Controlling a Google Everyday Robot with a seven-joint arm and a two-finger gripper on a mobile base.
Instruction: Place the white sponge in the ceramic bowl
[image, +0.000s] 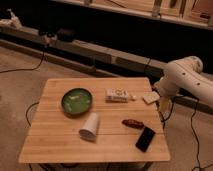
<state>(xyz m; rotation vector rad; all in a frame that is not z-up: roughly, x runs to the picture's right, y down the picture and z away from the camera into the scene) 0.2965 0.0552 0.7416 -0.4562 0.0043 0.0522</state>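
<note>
The white sponge (150, 97) is a small cream square lying flat near the right edge of the wooden table (55, 145). The ceramic bowl (76, 101) is a round dark-green dish with a paler green inside, left of the table's middle. My gripper (161, 103) hangs from the white arm (184, 74) at the table's right edge, right beside the sponge and slightly below it in the picture. The bowl lies far to the gripper's left.
A long white box with printed marks (116, 95) lies between bowl and sponge, with a small white bit (133, 97) at its right end. A white paper cup (90, 127) lies on its side in front. A brown object (132, 123) and a black flat device (145, 138) lie at the front right.
</note>
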